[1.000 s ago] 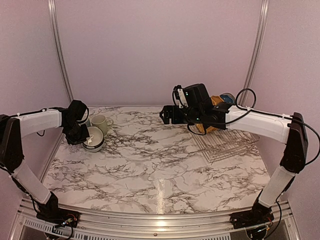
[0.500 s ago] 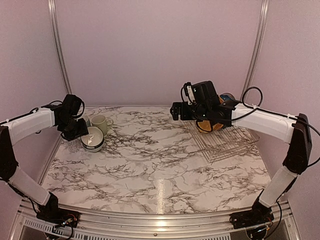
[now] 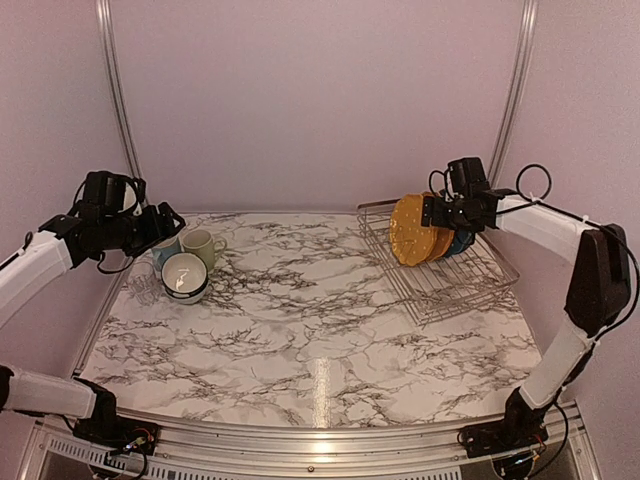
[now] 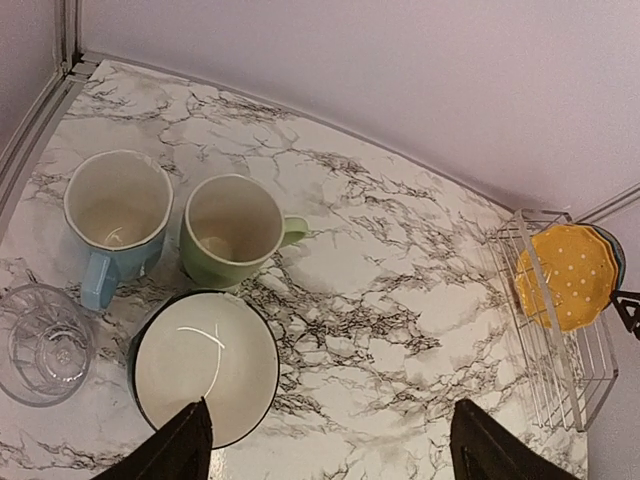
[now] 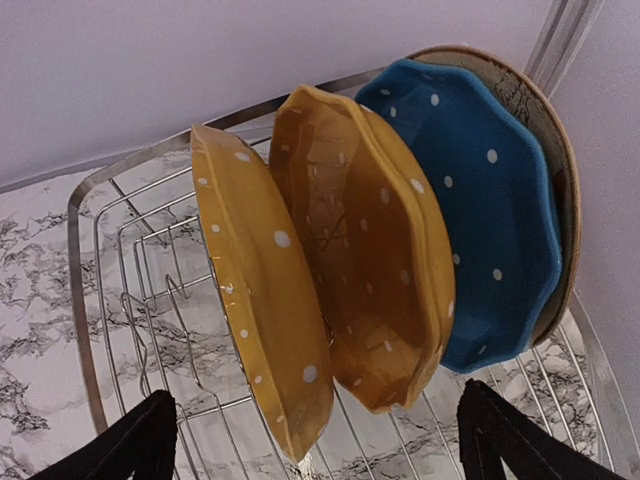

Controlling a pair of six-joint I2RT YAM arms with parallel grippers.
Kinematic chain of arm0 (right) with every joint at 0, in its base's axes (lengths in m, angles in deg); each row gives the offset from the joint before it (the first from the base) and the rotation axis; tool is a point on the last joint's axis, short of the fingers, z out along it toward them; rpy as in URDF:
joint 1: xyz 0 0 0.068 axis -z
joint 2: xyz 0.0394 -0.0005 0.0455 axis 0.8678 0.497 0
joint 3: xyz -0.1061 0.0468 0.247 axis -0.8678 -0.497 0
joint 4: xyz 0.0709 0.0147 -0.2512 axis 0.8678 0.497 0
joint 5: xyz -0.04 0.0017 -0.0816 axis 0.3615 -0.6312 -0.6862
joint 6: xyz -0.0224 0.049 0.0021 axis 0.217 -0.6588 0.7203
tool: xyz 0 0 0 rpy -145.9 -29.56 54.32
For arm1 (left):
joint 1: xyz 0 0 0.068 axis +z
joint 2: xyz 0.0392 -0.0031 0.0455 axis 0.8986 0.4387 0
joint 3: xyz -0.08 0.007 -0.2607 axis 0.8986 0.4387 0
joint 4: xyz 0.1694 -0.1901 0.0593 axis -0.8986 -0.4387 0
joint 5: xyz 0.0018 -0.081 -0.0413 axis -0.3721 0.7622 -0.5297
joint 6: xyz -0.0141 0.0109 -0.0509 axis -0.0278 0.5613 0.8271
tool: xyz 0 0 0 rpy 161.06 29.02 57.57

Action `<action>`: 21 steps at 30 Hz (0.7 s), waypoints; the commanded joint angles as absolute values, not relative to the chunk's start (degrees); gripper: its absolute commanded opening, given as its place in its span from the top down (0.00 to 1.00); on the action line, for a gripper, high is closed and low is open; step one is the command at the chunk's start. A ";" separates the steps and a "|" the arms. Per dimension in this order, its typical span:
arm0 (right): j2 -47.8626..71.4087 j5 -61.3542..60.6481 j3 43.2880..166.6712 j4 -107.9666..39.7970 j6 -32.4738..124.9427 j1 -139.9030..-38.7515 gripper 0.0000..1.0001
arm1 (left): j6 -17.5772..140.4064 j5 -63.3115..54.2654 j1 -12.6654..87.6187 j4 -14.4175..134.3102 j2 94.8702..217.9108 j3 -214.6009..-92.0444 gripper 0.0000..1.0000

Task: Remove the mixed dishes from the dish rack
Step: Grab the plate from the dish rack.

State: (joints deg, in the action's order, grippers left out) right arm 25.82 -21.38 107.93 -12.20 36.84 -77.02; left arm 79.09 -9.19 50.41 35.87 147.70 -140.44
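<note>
Dish rack [image 3: 460,283], silver wire, holds scalloped plates [image 5: 370,270].

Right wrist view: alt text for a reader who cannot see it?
Standing on edge in the rack are two yellow plates, a blue plate and a cream plate rearmost. The right gripper hovers open before them, empty.

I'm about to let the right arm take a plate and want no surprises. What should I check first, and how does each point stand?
1. right gripper open and empty: ok.
2. Front mustard-yellow plate upright in the dish rack: ok.
3. Finger room behind that plate: cannot tell.
4. left gripper open, holding nothing: ok.
5. white bowl upright, not gripped: ok.
</note>
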 commanded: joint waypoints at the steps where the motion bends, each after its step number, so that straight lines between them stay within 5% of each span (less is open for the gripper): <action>1: 29.90 -14.83 110.45 -11.43 40.33 -74.98 0.07 | 79.06 -0.12 50.44 40.91 147.36 -137.89 0.14; 21: 33.73 -14.43 114.69 -10.15 40.44 -74.35 0.22 | 80.05 2.64 47.07 42.71 145.53 -138.18 0.13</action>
State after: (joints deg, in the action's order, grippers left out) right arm 33.23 -16.62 113.24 -10.45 40.45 -73.94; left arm 79.64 2.29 47.55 41.77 147.24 -137.97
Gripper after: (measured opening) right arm 0.774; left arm 0.874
